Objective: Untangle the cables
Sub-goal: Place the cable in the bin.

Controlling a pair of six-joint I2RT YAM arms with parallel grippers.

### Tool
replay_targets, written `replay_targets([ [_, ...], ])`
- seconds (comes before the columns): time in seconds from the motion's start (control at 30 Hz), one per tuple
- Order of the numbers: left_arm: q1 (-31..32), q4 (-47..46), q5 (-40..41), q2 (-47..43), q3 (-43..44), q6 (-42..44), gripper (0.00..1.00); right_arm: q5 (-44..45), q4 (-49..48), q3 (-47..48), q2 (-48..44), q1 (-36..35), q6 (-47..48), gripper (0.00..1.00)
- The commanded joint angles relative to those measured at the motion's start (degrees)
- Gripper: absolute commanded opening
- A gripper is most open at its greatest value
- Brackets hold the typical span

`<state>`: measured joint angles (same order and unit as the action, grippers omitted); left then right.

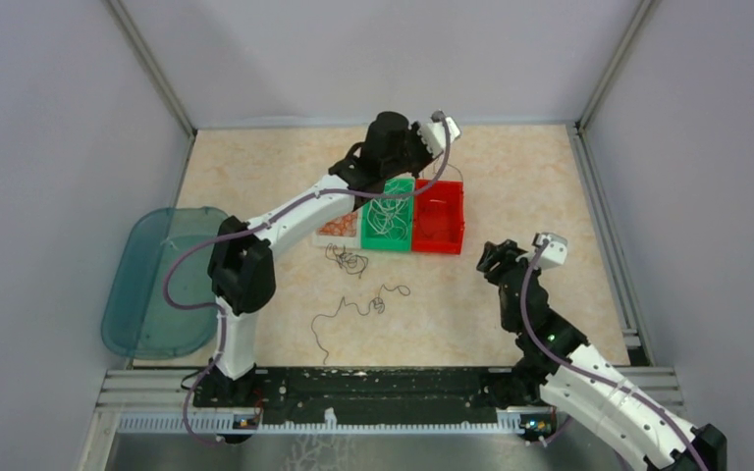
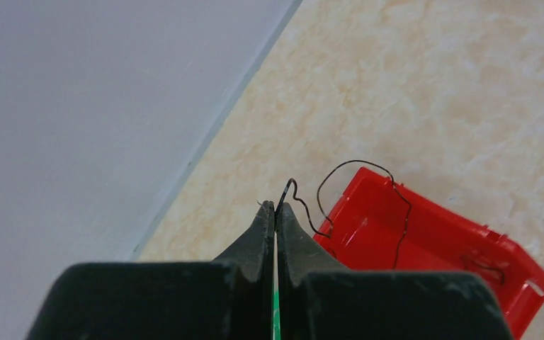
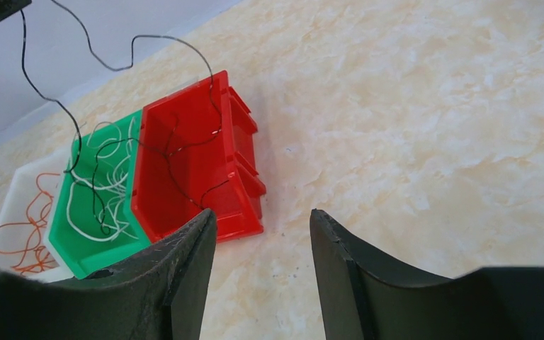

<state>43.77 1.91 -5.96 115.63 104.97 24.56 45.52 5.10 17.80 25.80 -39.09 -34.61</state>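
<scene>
Cables of thin, curly wire are sorted by colour into three small plastic bins set side by side on the beige marbled tabletop (image 1: 530, 186). The white bin (image 3: 15, 180) holds orange wires (image 3: 21, 227). The green bin (image 3: 78, 261) in the middle holds white wires (image 3: 117, 185). The red bin (image 3: 244, 180) has a black strand lying inside it.

The left gripper (image 2: 276, 209) hangs above the far side of the red bin, its claw pressed together and pinching one black wire (image 2: 361, 163) at the very tips. From there the wire loops down over the red bin's rim. In the right wrist view, black strands trail across both the green and the red bins.

A small black tangle (image 1: 349, 260) lies on the tabletop just in front of the bins. A longer loose black cable (image 1: 368, 304) lies nearer the arms.

The right gripper (image 3: 262, 216) hovers to the right of the red bin, its claw spread with nothing between the fingers.

A translucent teal tray (image 1: 147, 294) sits at the table's left edge.
</scene>
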Motion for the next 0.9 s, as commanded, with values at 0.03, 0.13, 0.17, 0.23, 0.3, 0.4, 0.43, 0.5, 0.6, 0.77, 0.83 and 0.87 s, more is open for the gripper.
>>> replay_targets([
  [0.03,1.26,-3.09,3.45,1.23,-3.66,13.93,0.00,-1.73,-3.54,3.52,2.78,2.18,0.02,0.52],
  [0.13,1.89,-1.14,3.52,2.30,-4.10,15.11,0.00,-2.98,-3.82,3.89,4.07,3.40,-0.64,0.52],
  [0.17,2.05,-0.96,3.43,2.51,-4.15,15.10,0.00,-3.29,-3.90,4.00,4.36,3.70,-0.68,0.52],
  [0.23,2.47,-0.69,3.26,3.00,-4.32,15.35,0.00,-3.87,-4.08,4.12,4.89,4.42,-0.84,0.52],
  [0.3,2.98,-0.68,3.36,3.68,-3.95,15.85,0.00,-4.63,-4.27,4.17,5.26,5.16,-1.24,0.52],
  [0.4,3.85,0.61,3.57,5.96,-1.64,15.98,0.00,-5.55,-4.19,4.25,5.72,6.12,-2.12,0.51],
  [0.43,4.13,1.35,3.85,6.90,-0.36,15.30,0.00,-5.80,-4.10,4.27,5.69,6.44,-2.57,0.51],
  [0.5,4.55,3.42,4.81,9.52,2.53,14.72,0.00,-6.22,-3.90,4.26,5.34,6.93,-3.26,0.51],
  [0.6,5.07,6.73,6.00,13.47,6.12,14.05,0.00,-6.66,-3.63,4.12,4.82,7.56,-3.88,0.50],
  [0.77,5.27,8.29,6.82,17.35,7.66,13.29,0.00,-6.99,-2.79,4.38,3.87,8.42,-4.09,0.49],
  [0.83,5.35,8.64,7.30,18.59,8.21,13.33,0.00,-7.22,-2.62,4.40,3.85,8.78,-4.15,0.49],
  [0.87,5.40,8.94,7.48,19.27,8.68,13.46,0.00,-7.33,-2.64,4.35,3.90,8.85,-4.15,0.49],
])
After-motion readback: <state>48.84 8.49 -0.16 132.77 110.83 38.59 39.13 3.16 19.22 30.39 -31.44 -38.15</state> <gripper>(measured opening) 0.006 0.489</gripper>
